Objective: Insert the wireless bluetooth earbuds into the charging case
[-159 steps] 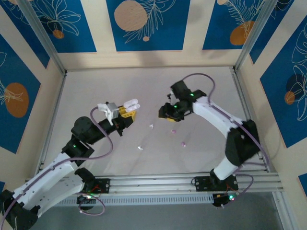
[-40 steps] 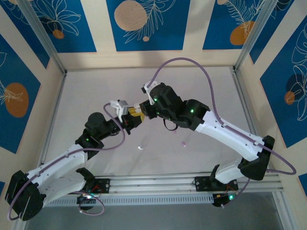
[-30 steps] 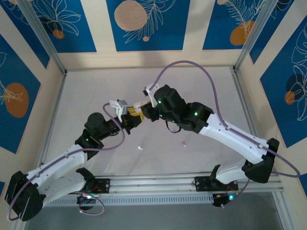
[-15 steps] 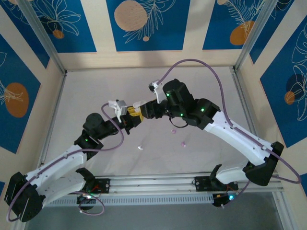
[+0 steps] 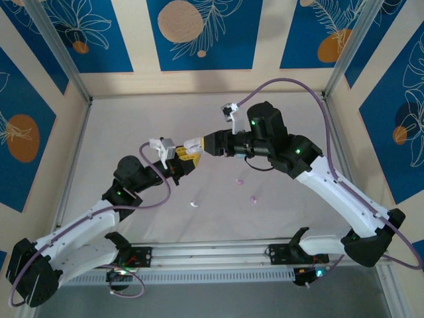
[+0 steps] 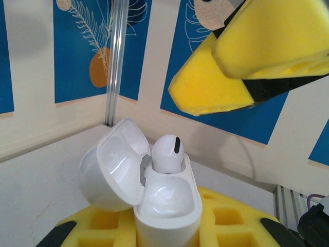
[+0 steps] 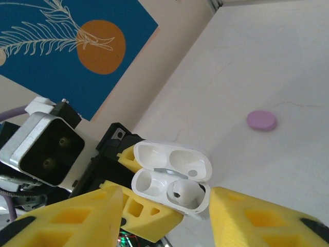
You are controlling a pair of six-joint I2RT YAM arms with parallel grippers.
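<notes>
One open charging case point(image 6: 167, 206) is counted; one white earbud point(image 6: 167, 153) is seated in it; two small pink oval pieces and one further white earbud point(image 5: 193, 204) are counted on the counter point(image 5: 132, 132).

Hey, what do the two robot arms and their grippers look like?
Both the left arm and right arm have white link shells with black joint housings showing small green lights. A thin purple cable loops along each. The left gripper and right gripper are black, their fingers padded in yellow foam moulded with square pockets.
</notes>
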